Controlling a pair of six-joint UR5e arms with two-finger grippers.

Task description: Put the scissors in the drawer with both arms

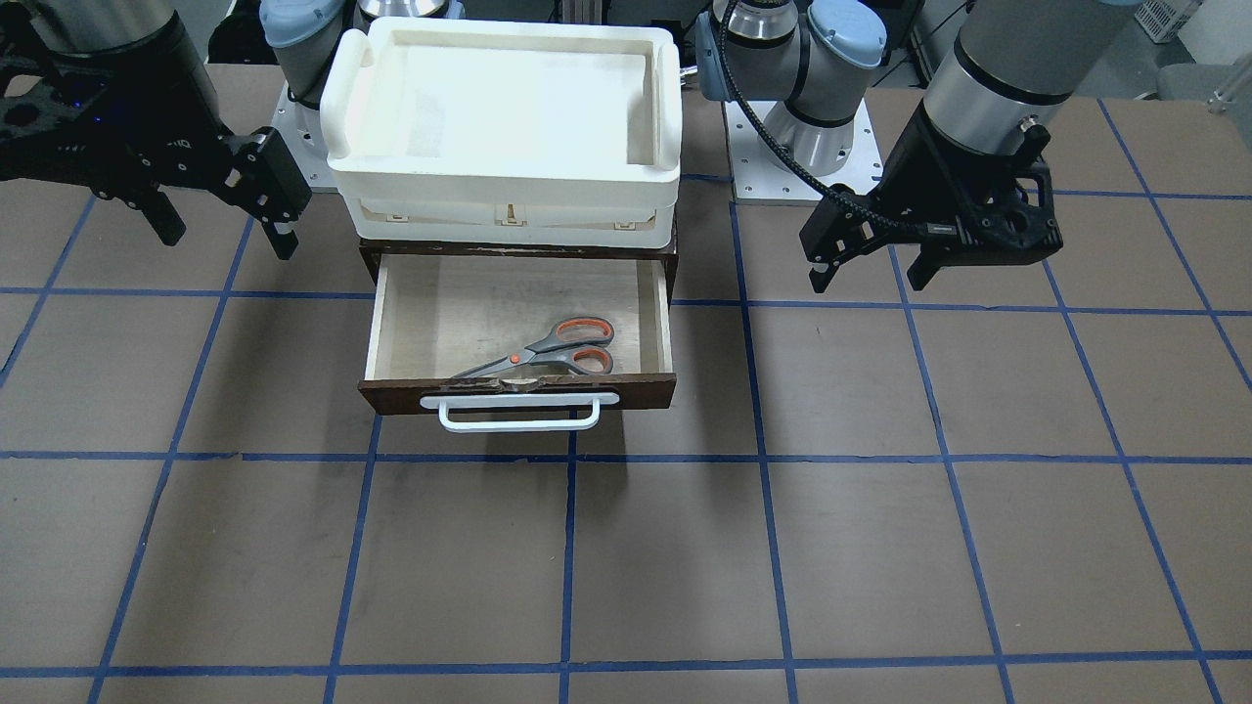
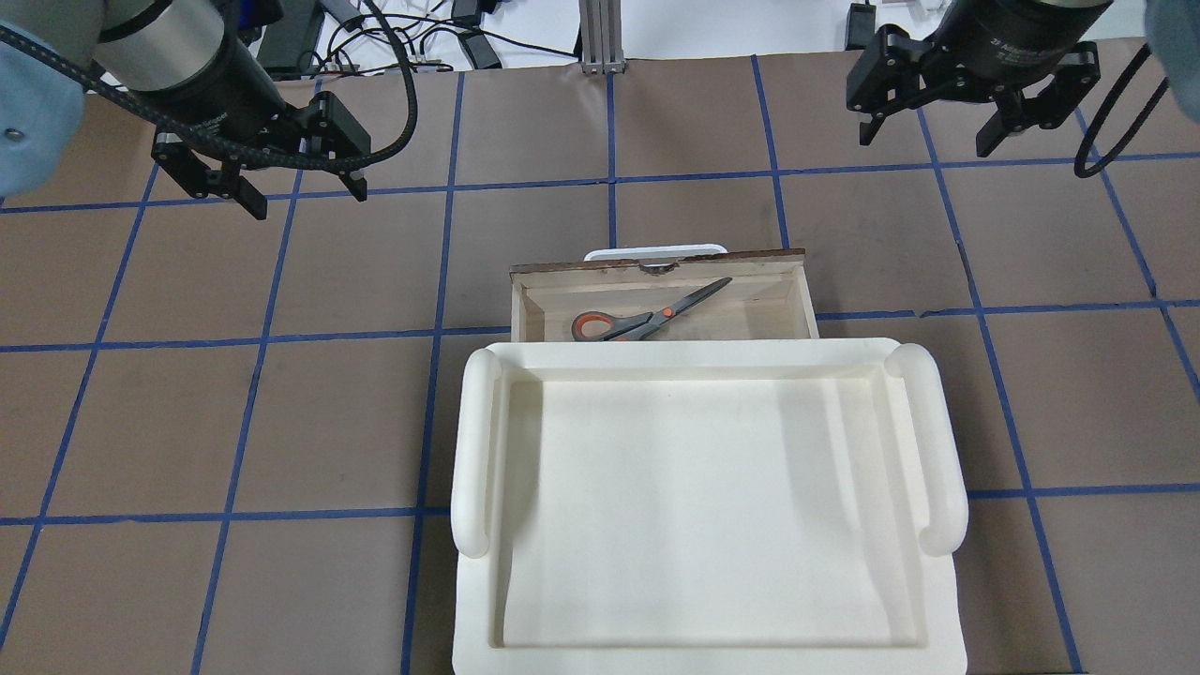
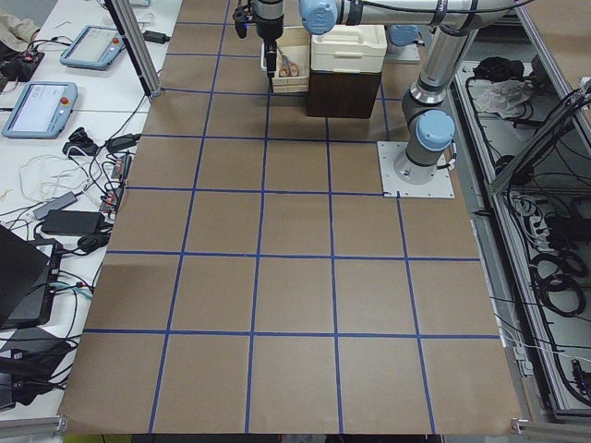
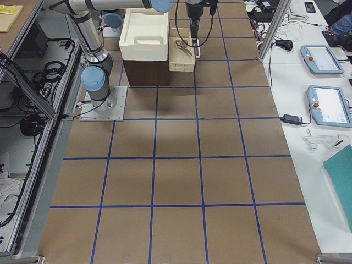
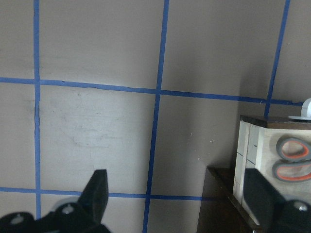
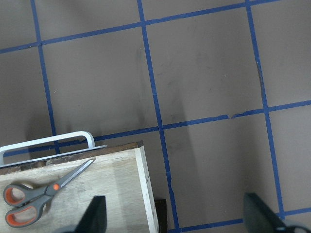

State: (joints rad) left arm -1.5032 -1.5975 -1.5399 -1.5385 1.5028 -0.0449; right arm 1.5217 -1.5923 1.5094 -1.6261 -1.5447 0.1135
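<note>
The scissors (image 1: 548, 354) lie inside the open drawer (image 1: 377, 323), orange-lined loops toward one side wall and blades angled toward the front panel. Both arms hang off to either side, well clear of it. The left gripper (image 1: 871, 274) has its jaws spread and holds nothing, and so does the right gripper (image 1: 225, 230).

The worry, as I see it, is the blade tips. They sit right at the front panel, perhaps riding up on it, though I can't tell for sure. If the drawer gets pushed in, a raised tip could catch on the cabinet frame. A rough shove on the white bar handle (image 1: 518, 420) could also nudge the cream tray (image 1: 342, 117) stacked on top.

The surface (image 1: 880, 548) is brown paper gridded with blue tape. Side benches along the room carry teach pendants (image 3: 37, 106) and loose cables.
</note>
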